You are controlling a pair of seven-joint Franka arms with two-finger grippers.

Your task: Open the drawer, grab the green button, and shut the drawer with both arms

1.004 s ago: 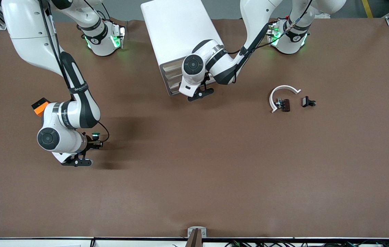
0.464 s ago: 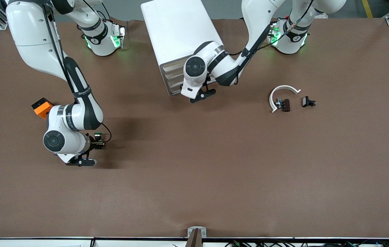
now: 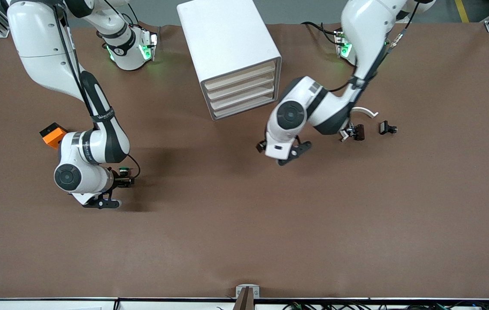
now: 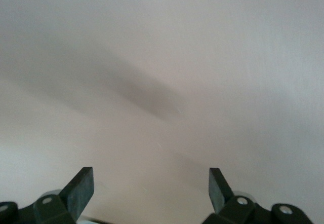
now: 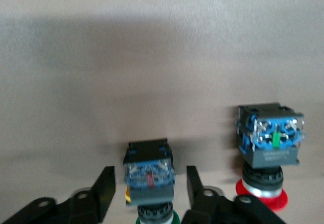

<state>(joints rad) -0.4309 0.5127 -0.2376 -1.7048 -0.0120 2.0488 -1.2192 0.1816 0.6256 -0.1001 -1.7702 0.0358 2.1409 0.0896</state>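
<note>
The green-capped button (image 5: 149, 176), with a black body and blue base, sits between the fingers of my right gripper (image 5: 150, 193). A gap shows on each side, so the jaws are open around it. From the front, the button (image 3: 123, 171) and right gripper (image 3: 127, 178) are low over the table toward the right arm's end. The white drawer cabinet (image 3: 235, 56) stands at the back with all its drawers (image 3: 242, 92) flush. My left gripper (image 3: 279, 156) hangs over bare table away from the cabinet's front. Its jaws (image 4: 150, 189) are open and hold nothing.
A red-capped button (image 5: 268, 143) stands beside the green one. An orange block (image 3: 51, 133) lies by the right arm's wrist. A white curved piece (image 3: 362, 112) and two small dark parts (image 3: 358, 131) (image 3: 387, 128) lie toward the left arm's end.
The left arm pulled away from the cabinet's front, toward the front camera and its own end of the table. The right gripper's fingers spread off the green-capped button.
</note>
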